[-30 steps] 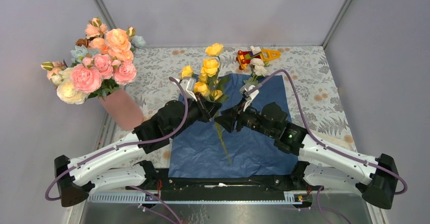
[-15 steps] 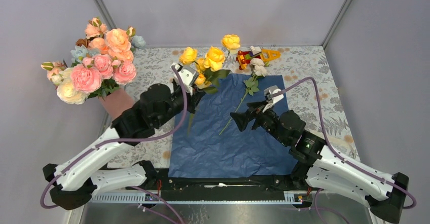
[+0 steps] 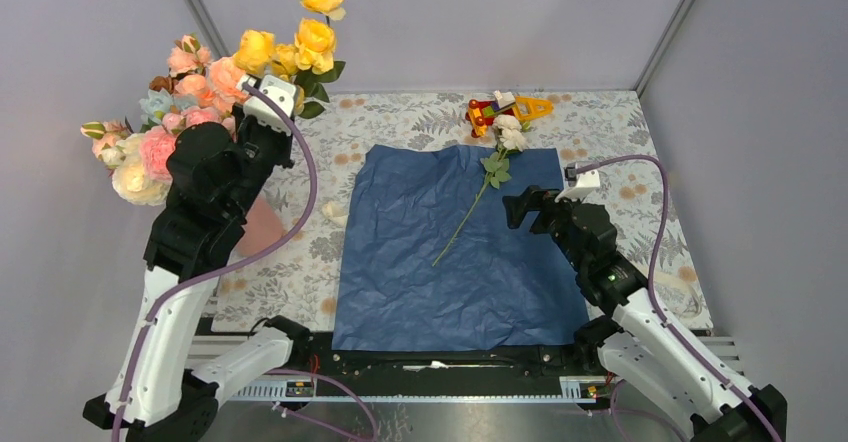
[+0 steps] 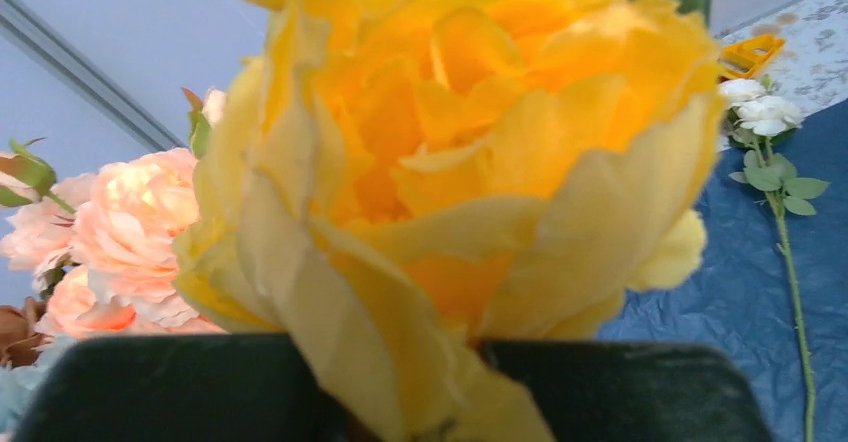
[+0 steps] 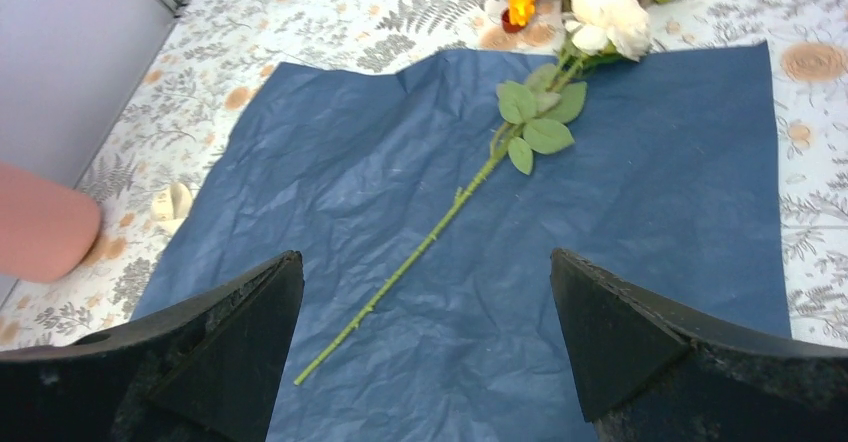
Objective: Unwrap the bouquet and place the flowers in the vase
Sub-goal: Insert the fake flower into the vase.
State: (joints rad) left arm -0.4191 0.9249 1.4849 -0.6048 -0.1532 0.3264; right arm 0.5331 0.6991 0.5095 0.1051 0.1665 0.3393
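Camera overhead: left gripper point(image 3: 283, 112) clamps yellow roses point(image 3: 300, 47) aloft beside the vase point(image 3: 262, 227). Right gripper point(image 3: 528, 210) gapes over the blue paper point(image 3: 420, 262), where a cream rose point(image 3: 508, 132) lies. Left wrist: a yellow bloom fills the frame. Right wrist: fingers point(image 5: 230, 352) spread wide and empty above the cream rose's stem.

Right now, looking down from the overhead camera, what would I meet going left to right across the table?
Big pink and peach blooms → yellow roses → navy wrapping paper. The white rose, toy and right gripper sit within the paper's span, so I skip them.
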